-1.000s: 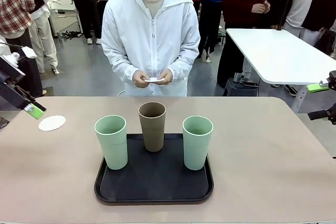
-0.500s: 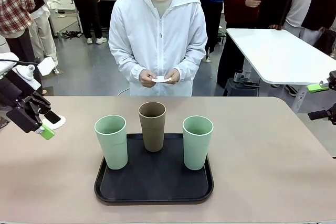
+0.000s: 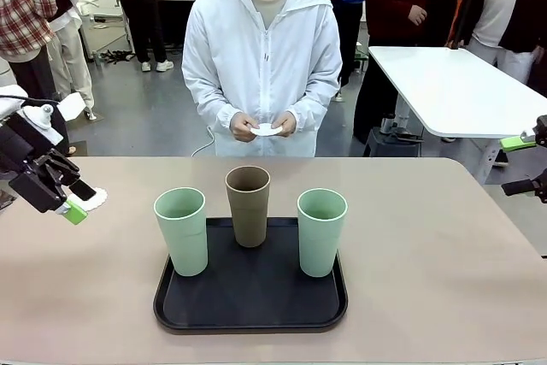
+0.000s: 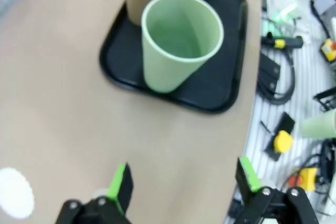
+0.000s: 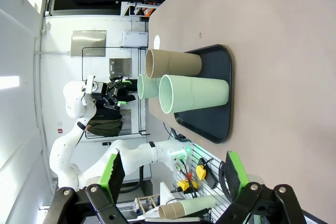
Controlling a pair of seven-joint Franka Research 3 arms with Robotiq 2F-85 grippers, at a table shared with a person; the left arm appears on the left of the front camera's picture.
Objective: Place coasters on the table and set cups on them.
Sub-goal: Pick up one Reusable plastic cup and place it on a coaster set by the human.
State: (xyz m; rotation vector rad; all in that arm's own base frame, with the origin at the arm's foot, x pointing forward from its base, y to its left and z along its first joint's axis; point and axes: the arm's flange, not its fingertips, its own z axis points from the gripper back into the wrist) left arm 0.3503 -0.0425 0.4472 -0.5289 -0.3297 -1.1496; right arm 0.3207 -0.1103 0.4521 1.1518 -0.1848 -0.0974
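on the large beige matte desk (image 3: pixel 427 279), a black rounded-square tray (image 3: pixel 256 295) sits toward the robot's edge. it carries two pale mint green tumbler cups (image 3: pixel 181 232) (image 3: pixel 321 232) and a brown-taupe tumbler cup (image 3: pixel 248 207) behind and between them, all upright. a thin white scalloped coaster (image 4: pixel 14 200) lies flat on the desk's far left, near the edge. the left claw (image 3: pixel 79 201) hangs close by it, fingers spread wide, holding nothing. the right claw (image 3: pixel 517 164) hangs wide and empty off the desk's right edge. the person's hands (image 3: pixel 265 126) hold another white coaster (image 3: pixel 267 130) at the far side. bare desk flanks the tray. a white glossy table (image 3: pixel 453 91) stands behind, to the right.
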